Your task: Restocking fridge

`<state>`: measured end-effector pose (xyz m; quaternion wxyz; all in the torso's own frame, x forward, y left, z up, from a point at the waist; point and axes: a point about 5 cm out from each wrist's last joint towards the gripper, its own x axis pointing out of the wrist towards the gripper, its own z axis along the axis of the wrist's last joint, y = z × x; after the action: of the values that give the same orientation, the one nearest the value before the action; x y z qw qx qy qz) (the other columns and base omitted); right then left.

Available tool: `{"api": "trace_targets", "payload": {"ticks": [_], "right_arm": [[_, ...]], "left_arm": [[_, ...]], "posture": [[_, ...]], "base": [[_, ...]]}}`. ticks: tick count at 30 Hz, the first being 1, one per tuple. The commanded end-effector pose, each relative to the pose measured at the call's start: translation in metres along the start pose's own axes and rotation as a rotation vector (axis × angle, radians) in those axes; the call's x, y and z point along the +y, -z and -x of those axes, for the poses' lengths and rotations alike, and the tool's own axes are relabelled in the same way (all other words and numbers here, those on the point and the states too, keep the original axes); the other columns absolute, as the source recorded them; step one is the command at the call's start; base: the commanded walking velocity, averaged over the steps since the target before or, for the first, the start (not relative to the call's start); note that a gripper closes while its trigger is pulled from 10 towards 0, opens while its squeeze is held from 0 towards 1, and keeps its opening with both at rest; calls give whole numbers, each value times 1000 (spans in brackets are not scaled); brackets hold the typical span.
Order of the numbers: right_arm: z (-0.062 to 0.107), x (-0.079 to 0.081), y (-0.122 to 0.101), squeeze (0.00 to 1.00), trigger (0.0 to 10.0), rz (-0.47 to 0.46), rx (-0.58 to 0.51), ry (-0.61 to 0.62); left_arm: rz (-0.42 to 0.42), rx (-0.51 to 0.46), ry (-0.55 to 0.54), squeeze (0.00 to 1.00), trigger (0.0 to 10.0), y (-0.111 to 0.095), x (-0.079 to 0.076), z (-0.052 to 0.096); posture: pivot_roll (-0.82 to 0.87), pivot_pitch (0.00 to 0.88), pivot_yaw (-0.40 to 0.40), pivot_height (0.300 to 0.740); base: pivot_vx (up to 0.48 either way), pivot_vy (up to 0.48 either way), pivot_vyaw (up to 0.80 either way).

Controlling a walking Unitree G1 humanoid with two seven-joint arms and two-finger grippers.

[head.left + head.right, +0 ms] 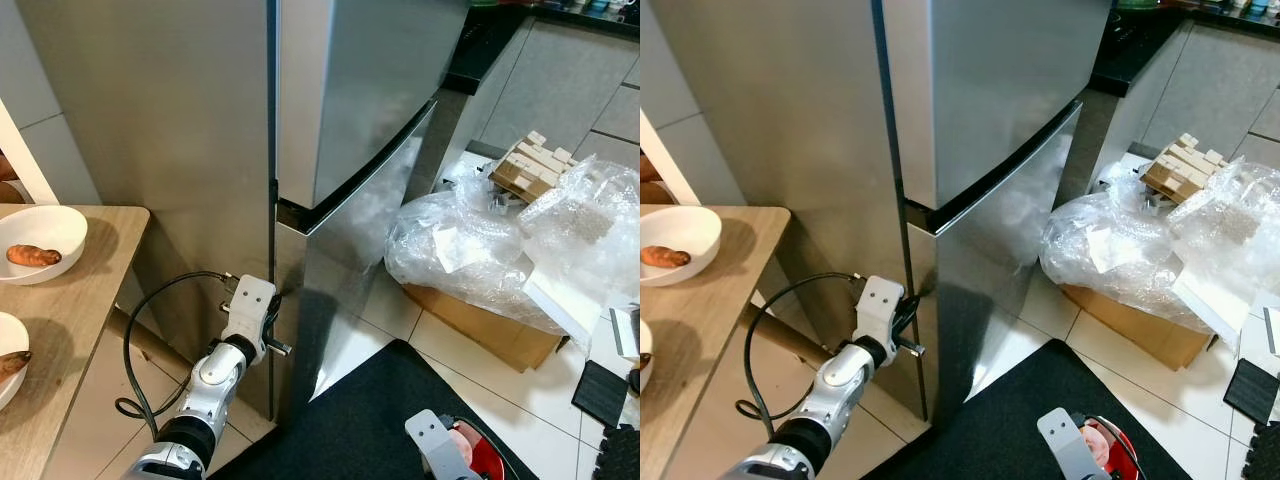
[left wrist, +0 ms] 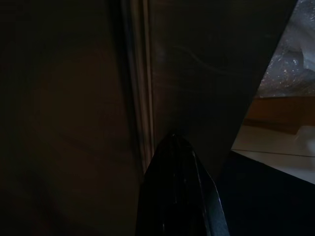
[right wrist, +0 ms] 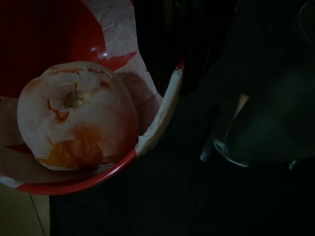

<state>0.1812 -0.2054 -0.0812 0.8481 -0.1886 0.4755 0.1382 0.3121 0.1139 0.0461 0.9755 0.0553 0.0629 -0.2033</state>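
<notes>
Your left gripper (image 1: 272, 322) is pressed up against the opening-side edge of the tall stainless steel fridge (image 1: 360, 120), right at the seam of the lower door (image 1: 350, 270), and in the left wrist view its black fingers (image 2: 179, 191) lie together as one dark wedge nosing into that vertical gap, so read the jaws as closed on nothing. The step in hand looks like opening the lower door: I would work the fingertips in behind the door's lip instead of pushing at its face, then draw the arm back along the door's swing, keeping the wrist cable clear of the edge. Your right gripper (image 1: 1080, 450) hangs low over the black floor mat (image 1: 350, 420); its jaws appear clamped on the rim of a red bowl lined with white paper (image 3: 147, 140), though the wrist view is too dark to be sure. That bowl carries the stock, one pale round orange-blotched fruit (image 3: 76, 115), so keep it level while the other arm pulls. Counting up: one fridge with two doors, both shut; one red bowl with one fruit; on the wooden surface (image 1: 80, 320) to your left, two white bowls (image 1: 40, 240), each holding one brownish sweet potato (image 1: 32, 256); and by the tiled floor to the right, one cardboard box under crumpled clear plastic wrap (image 1: 480, 240)
</notes>
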Motion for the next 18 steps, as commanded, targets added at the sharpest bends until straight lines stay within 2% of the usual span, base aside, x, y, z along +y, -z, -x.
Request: {"api": "trace_targets", "payload": {"ticks": [1,6,7,10,12,13,18], "right_arm": [[1,-4,2,0,10000,-9,-3,18],[1,-4,2,0,10000,-10,-5,19],[1,-4,2,0,10000,-10,-5,19],[1,-5,2,0,10000,-11,-7,19],[1,-5,1,0,10000,-10,-8,19],[1,-6,1,0,10000,-10,-10,20],[1,-6,0,0,10000,-10,-11,20]], "left_arm": [[1,21,-4,0,10000,2,-5,-3],[-55,44,-46,0,10000,3,8,0],[-88,63,-106,0,10000,4,22,3],[-104,68,-161,0,10000,2,35,5],[-112,70,-171,0,10000,2,38,6],[-113,62,-188,0,10000,-2,45,7],[-109,46,-194,0,10000,-6,50,6]], "posture": [[-138,65,-62,700],[-141,73,-61,700],[-144,78,-61,700],[-144,86,-64,700],[-144,86,-64,700],[-144,89,-66,700],[-142,93,-69,700]], "base": [[0,0,0],[0,0,0],[0,0,0],[0,0,0],[0,0,0],[0,0,0],[0,0,0]]}}
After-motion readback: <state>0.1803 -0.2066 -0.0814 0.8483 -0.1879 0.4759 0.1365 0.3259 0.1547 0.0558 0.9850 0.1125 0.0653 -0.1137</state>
